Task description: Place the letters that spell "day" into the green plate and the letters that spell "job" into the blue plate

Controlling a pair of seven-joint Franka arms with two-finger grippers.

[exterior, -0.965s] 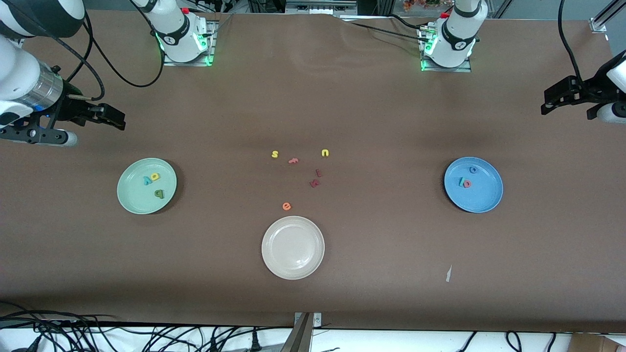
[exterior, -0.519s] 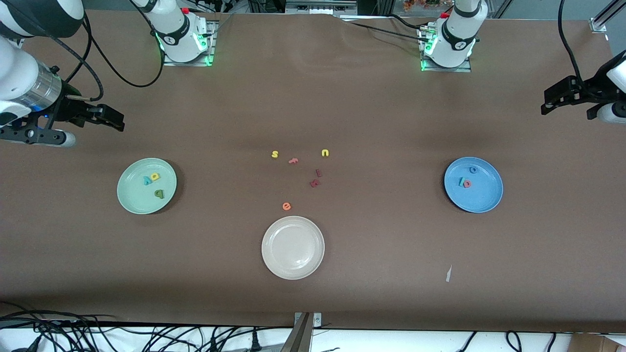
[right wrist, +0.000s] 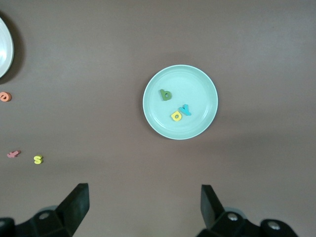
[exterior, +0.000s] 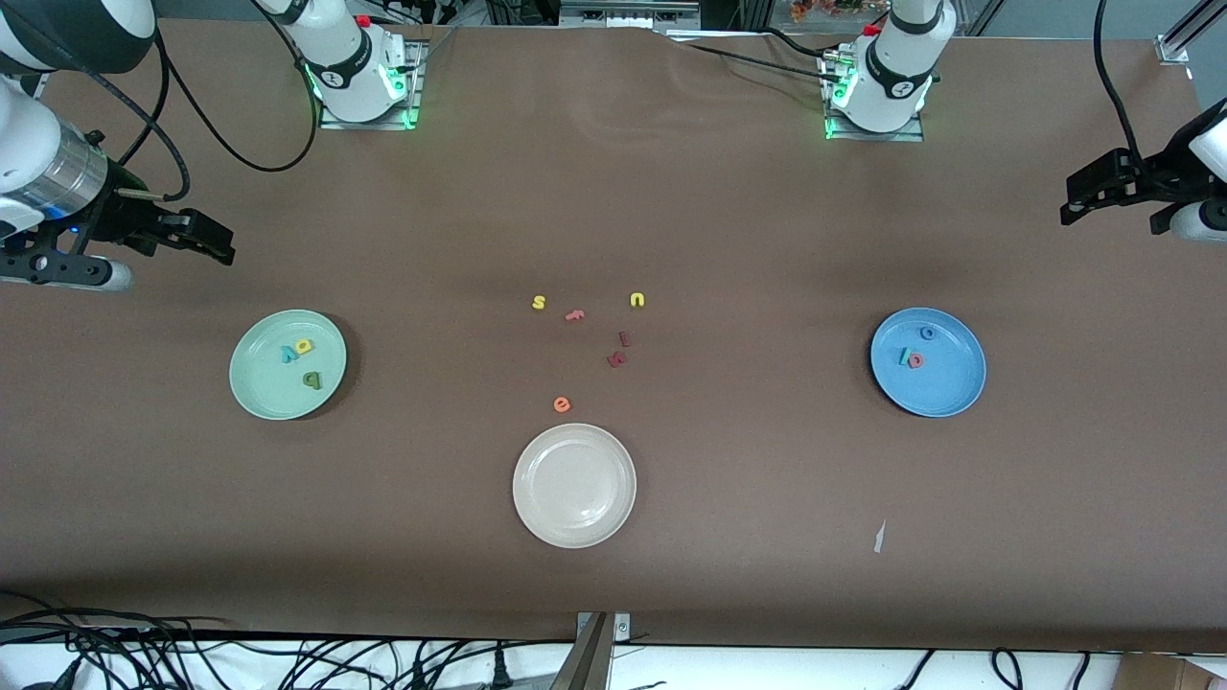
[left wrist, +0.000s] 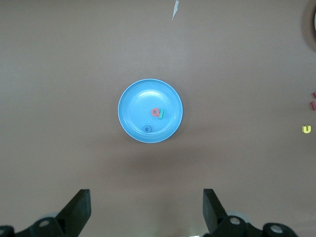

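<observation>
The green plate [exterior: 251, 383] is pale mint and carries a yellow letter [exterior: 305, 347], a teal y [exterior: 289, 355] and a dark green letter [exterior: 312, 380]. The blue plate [exterior: 949, 383] is medium blue, with a blue o [exterior: 927, 333], a salmon-red letter [exterior: 916, 360] and a teal j [exterior: 904, 356] (a thin sliver). A cream-white plate [exterior: 574, 485] sits on the brown table [exterior: 767, 240]. Loose letters: yellow s [exterior: 539, 303], yellow u [exterior: 637, 300], orange e [exterior: 562, 404], salmon letter [exterior: 574, 314], two dark red letters [exterior: 620, 350].
</observation>
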